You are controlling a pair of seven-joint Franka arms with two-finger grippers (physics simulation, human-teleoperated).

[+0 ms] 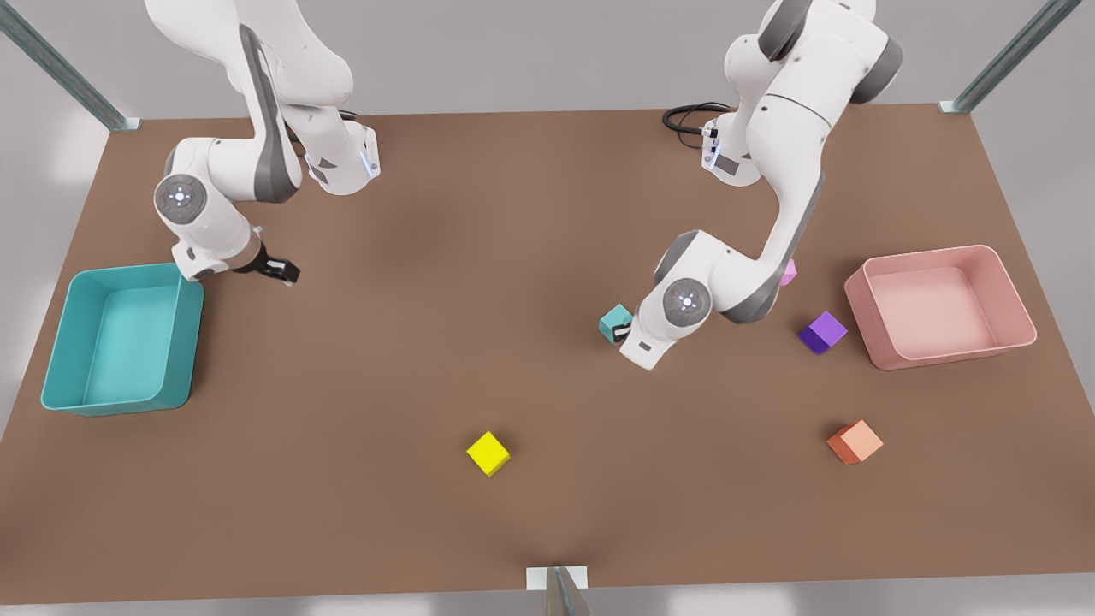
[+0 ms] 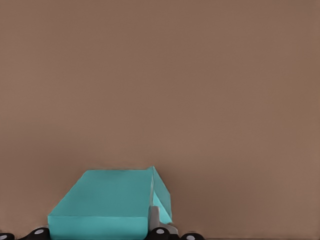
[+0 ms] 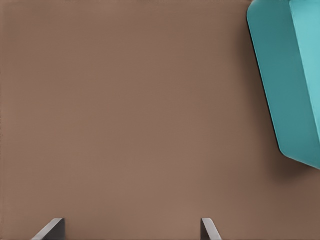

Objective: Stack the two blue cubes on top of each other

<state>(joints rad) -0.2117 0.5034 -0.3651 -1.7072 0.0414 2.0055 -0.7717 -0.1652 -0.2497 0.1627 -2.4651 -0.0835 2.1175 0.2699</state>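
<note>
The left claw (image 1: 623, 335) sits low at centre right of the front view, right against a blue cube (image 1: 613, 322). Its arm comes down from the upper right of the frame, folds sharply at the elbow and tips the wrist steeply toward the surface (image 1: 428, 299). In the left wrist view the blue cube (image 2: 107, 202) lies close under the camera with one pale finger (image 2: 154, 218) against its edge. I cannot tell whether the claw is clamped on it or only touching it.

The right claw (image 1: 281, 272) hangs at middle left of the front view, just beside the far corner of the teal tray (image 1: 184, 342). Its forearm is angled down from a bent elbow. In the right wrist view the claw (image 3: 130, 231) has its fingers (image 3: 50, 230) set well apart, with nothing between them but bare surface; the teal tray (image 3: 280, 75) lies near.

The cube is matte, plain and sharp-edged. The trays are smooth, open and round-cornered, and the pink tray (image 1: 928, 253) stands at the right of the frame. The brown surface is flat and dull. Yellow (image 1: 488, 453), orange (image 1: 855, 441), purple (image 1: 823, 332) and pink (image 1: 788, 272) cubes lie scattered.
</note>
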